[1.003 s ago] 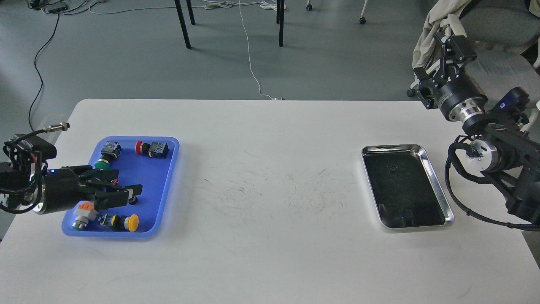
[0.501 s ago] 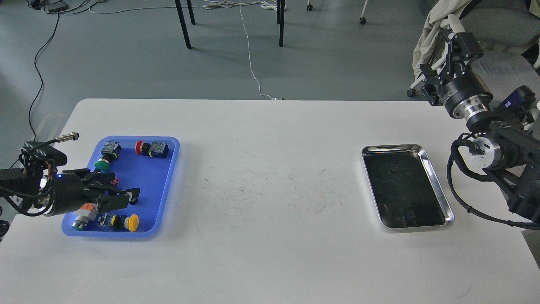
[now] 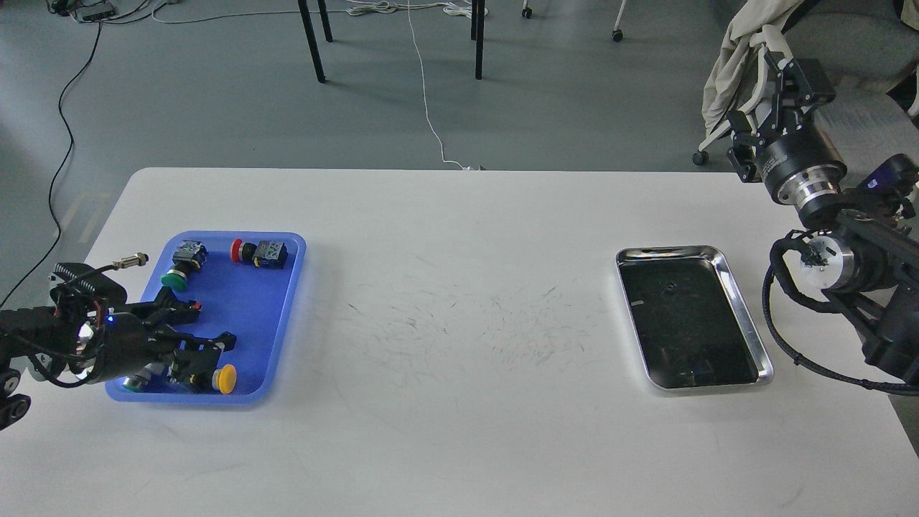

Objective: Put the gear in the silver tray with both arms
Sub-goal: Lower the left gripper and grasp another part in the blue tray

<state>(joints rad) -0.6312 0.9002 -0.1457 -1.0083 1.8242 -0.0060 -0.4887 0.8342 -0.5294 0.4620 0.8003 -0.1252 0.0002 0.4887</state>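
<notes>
The silver tray [image 3: 747, 318] lies at the right of the white table, with nothing in it but dark reflections. My left gripper [image 3: 207, 327] is open and low over the front left of a blue plastic tray [image 3: 283, 301]. Its fingers straddle the parts there, beside a yellow-capped push button [image 3: 225, 378]. A green button [image 3: 172, 278] and a red button with a black body [image 3: 258, 252] lie at the tray's back. I see no plain gear. My right gripper [image 3: 788, 63] is open, empty and raised beyond the table's far right corner.
The right arm's wrist and cables [image 3: 826, 262] hang just right of the silver tray. A chair with cloth [image 3: 739, 43] stands behind the right gripper. The table's scuffed middle [image 3: 459, 323] holds no objects. Chair legs and cords are on the floor beyond.
My left gripper has drawn back left and sunk lower over the blue tray's front, now covering the grey-and-orange part. My right gripper has drifted right.
</notes>
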